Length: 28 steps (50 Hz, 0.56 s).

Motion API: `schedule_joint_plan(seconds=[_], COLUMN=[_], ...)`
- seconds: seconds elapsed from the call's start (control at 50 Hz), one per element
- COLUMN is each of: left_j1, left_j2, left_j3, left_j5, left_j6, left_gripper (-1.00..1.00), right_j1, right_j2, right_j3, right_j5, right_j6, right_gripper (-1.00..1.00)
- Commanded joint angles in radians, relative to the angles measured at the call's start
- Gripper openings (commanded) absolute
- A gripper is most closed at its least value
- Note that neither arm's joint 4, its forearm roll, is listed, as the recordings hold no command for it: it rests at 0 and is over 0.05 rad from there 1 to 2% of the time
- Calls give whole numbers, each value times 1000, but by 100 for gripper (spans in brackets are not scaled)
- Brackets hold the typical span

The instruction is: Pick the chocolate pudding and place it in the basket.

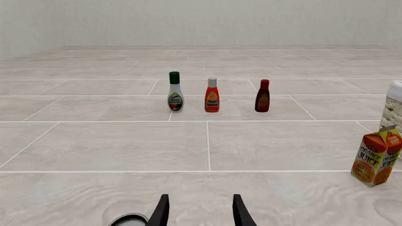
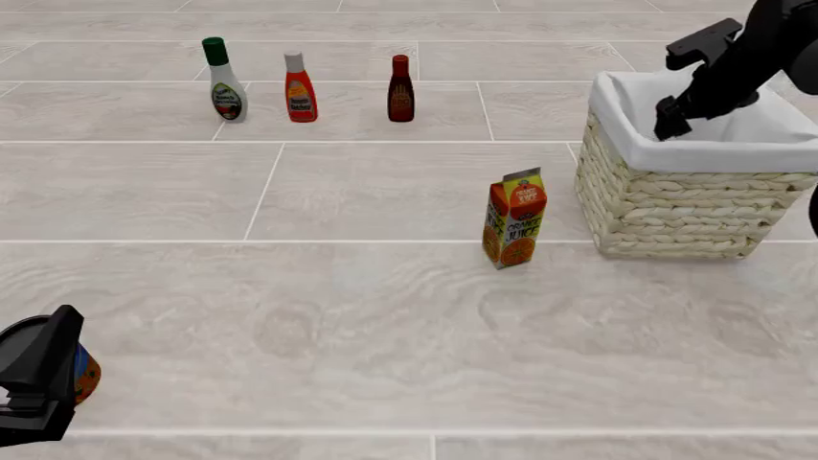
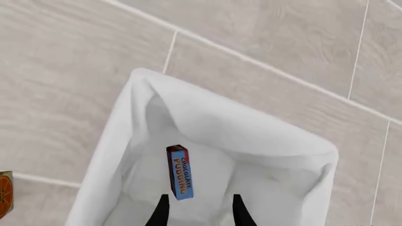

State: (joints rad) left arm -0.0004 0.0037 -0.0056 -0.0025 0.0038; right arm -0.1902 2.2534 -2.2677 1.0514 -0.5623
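The chocolate pudding (image 3: 179,178), a small box with a blue label and dark reddish edges, lies inside the basket's white lining (image 3: 125,122) in the right wrist view. My right gripper (image 3: 199,207) is open above it; the box's near end shows between the fingers without touching them. From the front, the pudding is hidden inside the straw-coloured basket (image 2: 665,206) at the right, and the right gripper (image 2: 668,117) hangs over its rim. My left gripper (image 2: 38,383) sits at the near left corner, open (image 1: 201,209) and holding nothing.
An orange juice carton (image 2: 514,218) stands just left of the basket. Three bottles stand in a row at the far left: green-capped (image 2: 225,80), orange (image 2: 299,87) and dark red (image 2: 400,88). A round orange and blue thing (image 2: 84,376) shows under the left gripper.
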Motion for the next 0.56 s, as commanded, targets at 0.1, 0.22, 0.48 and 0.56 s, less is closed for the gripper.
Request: schedule_joint_plan(seconds=[0.1,0.22,0.48,0.56], left_j1=[1,1,1,1], left_j2=[0,0,0,0], left_j3=[2,2,2,2], left_j5=[-2,-2,-2,-2], left_j6=[0,0,1,1], left_gripper=[100,100,100,100], right_j1=[-4,-1,4,9], right_j2=[-64,-127,-248,-296], right_j3=[5,68,149,199], right_j5=[23,10,14,5], right_j6=[1,1,-3,-3], right_gripper=[100,100,100,100])
